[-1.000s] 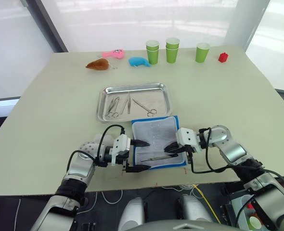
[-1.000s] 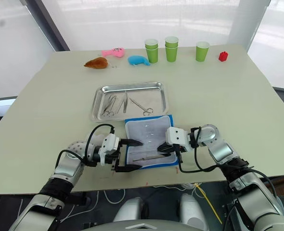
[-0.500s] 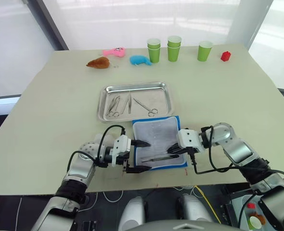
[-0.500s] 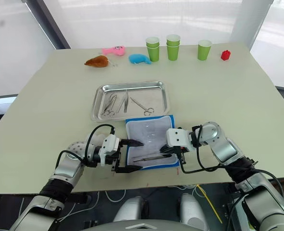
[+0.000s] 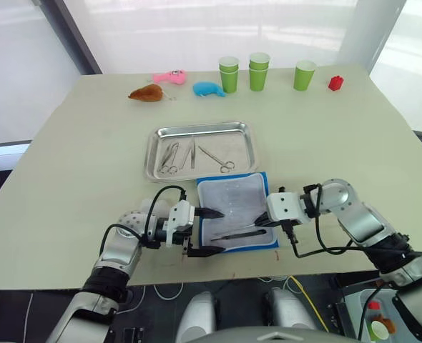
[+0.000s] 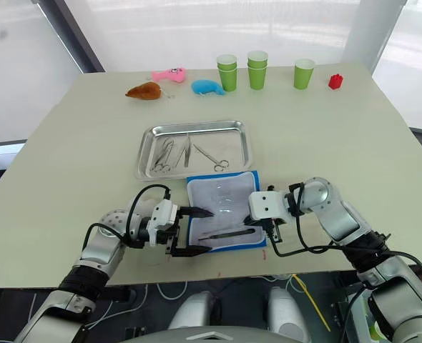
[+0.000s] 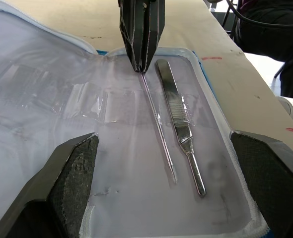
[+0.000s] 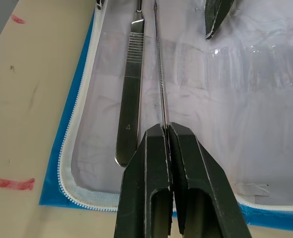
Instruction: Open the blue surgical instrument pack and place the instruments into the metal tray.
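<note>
The right gripper (image 8: 165, 130) is closed on the end of a thin probe (image 7: 158, 130) lying on the open pack's (image 5: 234, 218) lining, beside a scalpel handle (image 7: 182, 128); the left gripper (image 5: 209, 232) is spread wide over the pack's left edge, holding nothing. Three instruments (image 5: 192, 155) lie in the tray (image 5: 201, 131), just beyond the pack.

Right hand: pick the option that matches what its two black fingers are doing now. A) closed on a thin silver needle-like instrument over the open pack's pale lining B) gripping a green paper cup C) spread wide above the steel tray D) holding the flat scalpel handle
A: the right hand has its fingers pinched together on the thin silver needle-like instrument, with the flat silver scalpel handle lying free beside it on the open blue pack's pale lining.
</note>
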